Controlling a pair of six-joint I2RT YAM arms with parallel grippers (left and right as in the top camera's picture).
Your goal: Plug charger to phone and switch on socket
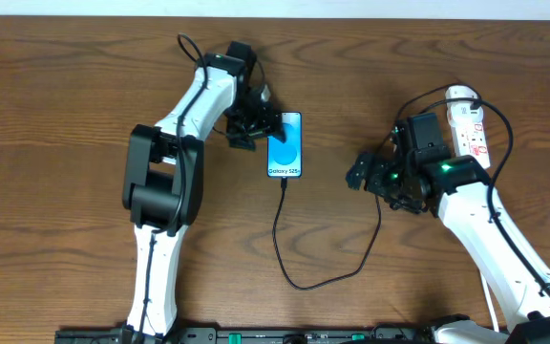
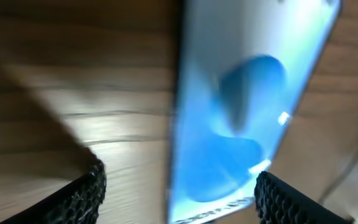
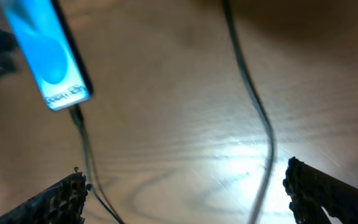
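Overhead, the left gripper [image 1: 252, 124] sits just beside the phone's [image 1: 285, 145] left edge on the wooden table [image 1: 55, 105]. The phone lies flat, screen up and lit blue. The charger [image 1: 299, 279] meets its lower edge, loops toward the near side of the table, then climbs right to the right gripper [image 1: 364, 172]. The socket [image 1: 469, 119] lies beyond the right arm at far right, with its rounded end away from the robot.

The blurred left wrist view shows that gripper [image 2: 179, 177] spread wide, with the phone [image 2: 235, 106] between and ahead of its fingertips [image 2: 82, 193], which do not touch it.

The right wrist view shows that gripper [image 3: 185, 174] also spread wide and holding nothing. The phone [image 3: 47, 56] is at upper left and the charger [image 3: 253, 106] crosses the table [image 3: 166, 124] between the fingers [image 3: 325, 193].
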